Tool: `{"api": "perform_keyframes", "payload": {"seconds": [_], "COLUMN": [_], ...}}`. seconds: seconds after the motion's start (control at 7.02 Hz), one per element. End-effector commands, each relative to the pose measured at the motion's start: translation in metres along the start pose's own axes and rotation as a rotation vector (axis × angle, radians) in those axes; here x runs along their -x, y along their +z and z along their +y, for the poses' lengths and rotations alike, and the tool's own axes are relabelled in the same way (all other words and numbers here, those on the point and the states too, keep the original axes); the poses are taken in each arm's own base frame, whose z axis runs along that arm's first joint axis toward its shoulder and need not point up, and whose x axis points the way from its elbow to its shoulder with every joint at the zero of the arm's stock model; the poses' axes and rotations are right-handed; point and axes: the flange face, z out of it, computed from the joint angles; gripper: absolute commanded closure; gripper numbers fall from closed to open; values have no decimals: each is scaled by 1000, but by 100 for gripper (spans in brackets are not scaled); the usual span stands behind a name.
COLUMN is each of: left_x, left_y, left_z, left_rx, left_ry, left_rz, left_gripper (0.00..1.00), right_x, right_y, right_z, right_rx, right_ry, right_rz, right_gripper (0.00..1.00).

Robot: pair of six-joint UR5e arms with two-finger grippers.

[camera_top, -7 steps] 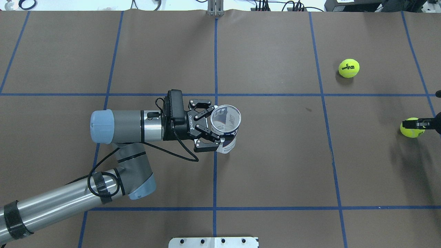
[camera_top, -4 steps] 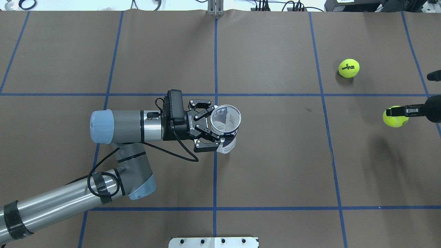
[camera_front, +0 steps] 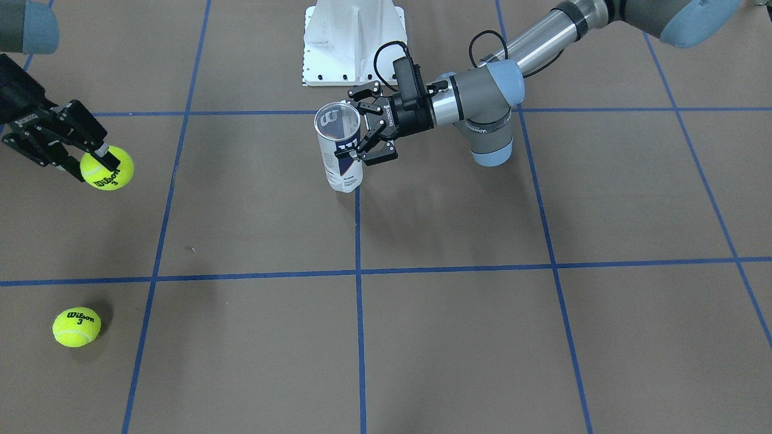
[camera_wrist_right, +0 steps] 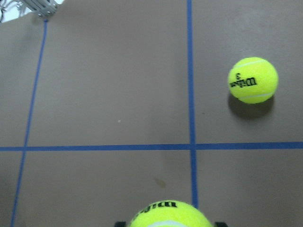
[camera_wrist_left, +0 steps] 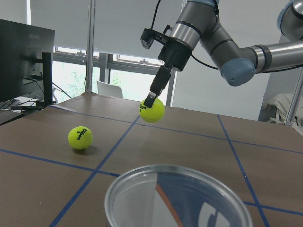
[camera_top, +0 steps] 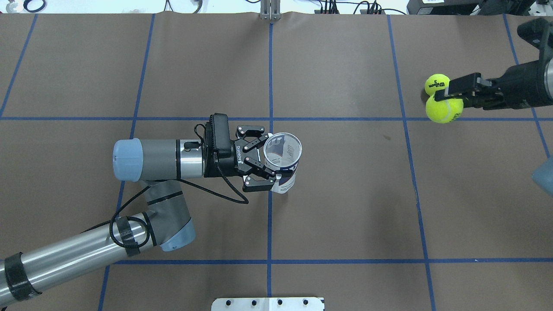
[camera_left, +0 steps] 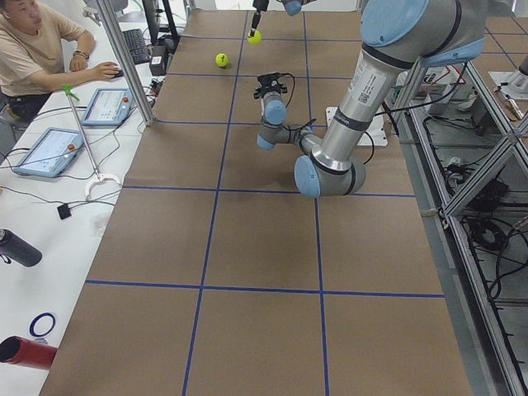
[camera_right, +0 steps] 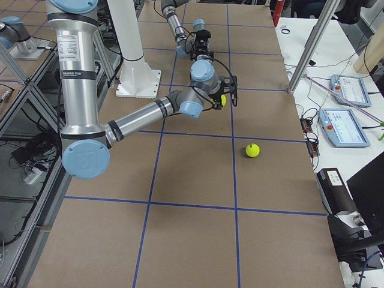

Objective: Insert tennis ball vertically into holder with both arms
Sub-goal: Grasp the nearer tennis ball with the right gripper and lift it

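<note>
The holder (camera_top: 283,151), a clear can with a white and navy label, stands upright near the table's middle with its mouth open upward. My left gripper (camera_top: 261,157) is shut on the holder from its side, just below the rim (camera_wrist_left: 177,198). Far to the right, my right gripper (camera_top: 445,101) is shut on a yellow tennis ball (camera_top: 444,109) held above the table. In the front-facing view the same ball (camera_front: 108,170) hangs at the left, well apart from the holder (camera_front: 341,150). The right wrist view shows the ball's top (camera_wrist_right: 169,215) and another ball beyond it.
A second tennis ball (camera_front: 76,327) lies on the brown table, just beyond the held one (camera_top: 436,83). A white metal base (camera_front: 353,42) stands at the robot's edge. Blue tape lines grid the surface. A person sits at a side table (camera_left: 37,49).
My right gripper has carried the tennis ball up off the table, leftward and toward the far side. The left arm and holder have stayed still.
</note>
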Motion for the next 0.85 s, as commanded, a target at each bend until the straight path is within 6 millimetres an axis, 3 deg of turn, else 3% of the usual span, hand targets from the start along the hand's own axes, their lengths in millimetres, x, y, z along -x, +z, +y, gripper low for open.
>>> {"api": "perform_keyframes", "payload": {"seconds": [0.0,0.14,0.28,0.43,0.57,0.71], "left_x": [0,-1,-2,-2,-2,-3], "left_y": [0,1,1,1,2,3], "left_z": [1,2,3,3,2,2], "left_rx": [2,4,4,5,4,3], "left_ry": [-1,-2,-3,-3,-4,-5], "left_rz": [0,1,2,2,2,4], "left_gripper": [17,17,17,17,17,17], "right_x": [133,182,216,239,271,286], "right_y": [-5,3,24,49,61,72], "right_z": [15,28,50,78,97,114], "right_rx": [55,81,59,25,15,4], "right_ry": [156,205,228,223,231,230], "right_rz": [-74,-43,-45,-40,-9,20], "right_gripper": [100,100,100,100,100,100]}}
